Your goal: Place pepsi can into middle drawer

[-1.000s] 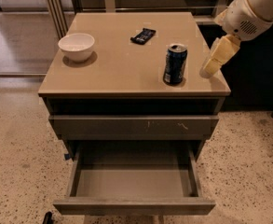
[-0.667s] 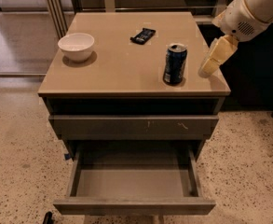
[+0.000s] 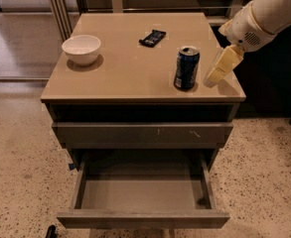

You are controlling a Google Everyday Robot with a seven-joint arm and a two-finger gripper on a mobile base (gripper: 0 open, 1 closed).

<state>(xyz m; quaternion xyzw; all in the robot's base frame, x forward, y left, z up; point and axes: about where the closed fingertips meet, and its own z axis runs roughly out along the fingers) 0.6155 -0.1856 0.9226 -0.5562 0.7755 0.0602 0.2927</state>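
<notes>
The pepsi can (image 3: 186, 68), dark blue with a silver top, stands upright near the right front corner of the tan cabinet top (image 3: 130, 68). My gripper (image 3: 219, 67), pale yellow on a white arm, hangs just to the right of the can, close to it and low over the top. It holds nothing that I can see. The middle drawer (image 3: 142, 218) is pulled out below, with a plain front and a smooth grey inside with nothing in it.
A white bowl (image 3: 81, 48) sits at the left of the cabinet top. A flat black snack wrapper (image 3: 152, 37) lies at the back middle. A closed drawer front with pale scratches (image 3: 142, 134) is above the open drawer. Speckled floor surrounds the cabinet.
My gripper has moved a little left and down, closer to the can's right side. The can, bowl and drawer have not moved.
</notes>
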